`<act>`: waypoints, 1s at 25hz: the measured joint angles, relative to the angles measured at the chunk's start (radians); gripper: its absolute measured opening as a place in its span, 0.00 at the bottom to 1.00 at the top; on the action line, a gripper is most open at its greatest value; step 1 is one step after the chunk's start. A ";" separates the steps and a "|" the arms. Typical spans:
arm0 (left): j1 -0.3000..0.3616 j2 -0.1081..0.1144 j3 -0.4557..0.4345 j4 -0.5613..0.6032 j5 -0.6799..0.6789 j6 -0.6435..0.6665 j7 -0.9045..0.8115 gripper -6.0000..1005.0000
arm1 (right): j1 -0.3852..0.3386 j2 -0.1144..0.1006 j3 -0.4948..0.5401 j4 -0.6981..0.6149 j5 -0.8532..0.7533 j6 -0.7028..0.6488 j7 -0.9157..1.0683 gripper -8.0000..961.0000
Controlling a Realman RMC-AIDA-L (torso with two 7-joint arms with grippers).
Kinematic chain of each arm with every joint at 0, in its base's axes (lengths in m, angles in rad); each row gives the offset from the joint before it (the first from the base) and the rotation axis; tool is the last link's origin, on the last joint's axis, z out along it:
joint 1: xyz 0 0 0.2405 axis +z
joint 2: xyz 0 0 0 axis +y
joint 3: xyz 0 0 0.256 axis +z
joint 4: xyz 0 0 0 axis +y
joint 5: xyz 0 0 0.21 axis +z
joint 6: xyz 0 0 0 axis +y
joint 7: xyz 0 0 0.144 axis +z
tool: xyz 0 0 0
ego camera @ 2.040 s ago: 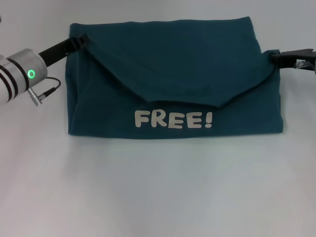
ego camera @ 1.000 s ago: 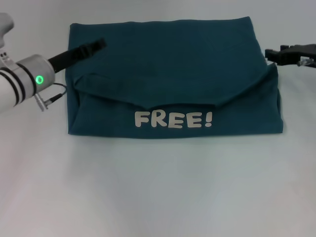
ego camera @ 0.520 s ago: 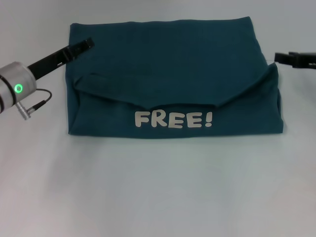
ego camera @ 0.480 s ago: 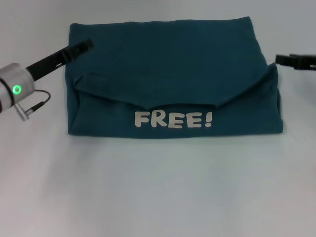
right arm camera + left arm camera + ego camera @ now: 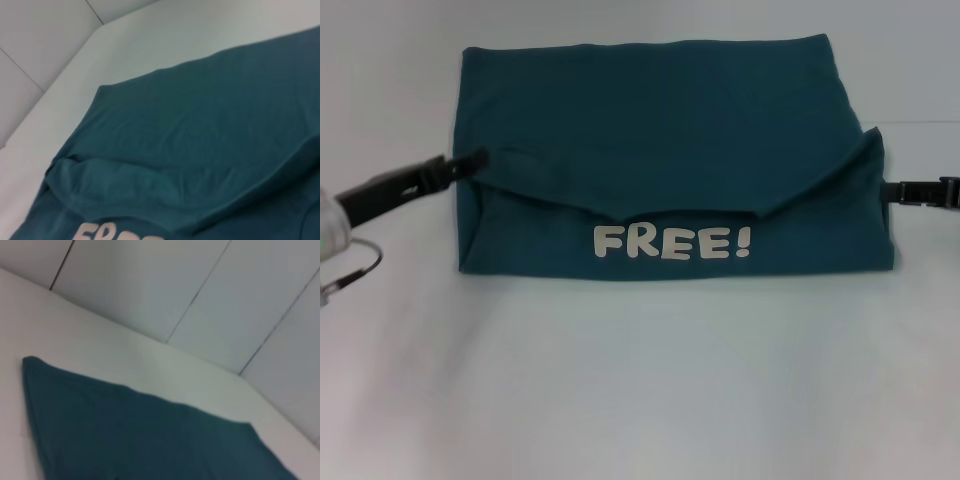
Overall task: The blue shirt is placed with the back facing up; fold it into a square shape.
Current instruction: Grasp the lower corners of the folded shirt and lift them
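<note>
The blue shirt (image 5: 670, 120) lies folded as a wide rectangle on the white table (image 5: 640, 380). A folded-over flap points toward the white "FREE!" lettering (image 5: 670, 243) near its front edge. My left gripper (image 5: 472, 163) is at the shirt's left edge, by the flap's left corner. My right gripper (image 5: 892, 193) is at the shirt's right edge, just below the flap's right corner. The shirt also shows in the left wrist view (image 5: 140, 435) and in the right wrist view (image 5: 200, 125), where the top of the lettering (image 5: 110, 234) shows.
The left arm's cable (image 5: 355, 270) loops over the table at the far left. A panelled wall (image 5: 210, 300) stands behind the table's far edge.
Both grippers have moved toward the front along the shirt's side edges, the left from the back-left corner to the flap's left corner. The flap's left corner has settled flat.
</note>
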 joint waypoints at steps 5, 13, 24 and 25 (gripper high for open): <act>0.058 -0.008 0.025 0.056 0.054 -0.001 0.003 0.77 | -0.011 0.010 0.003 0.000 0.002 -0.010 0.030 0.49; 0.085 -0.020 0.050 0.079 0.166 -0.002 0.046 0.77 | -0.008 0.024 0.003 0.007 0.003 0.003 0.037 0.49; 0.087 -0.040 0.196 0.082 0.182 -0.036 0.070 0.77 | -0.011 0.026 0.003 0.010 0.003 0.010 0.057 0.49; 0.087 -0.042 0.202 0.083 0.182 -0.039 0.076 0.77 | -0.011 0.026 0.003 0.010 0.003 0.010 0.058 0.49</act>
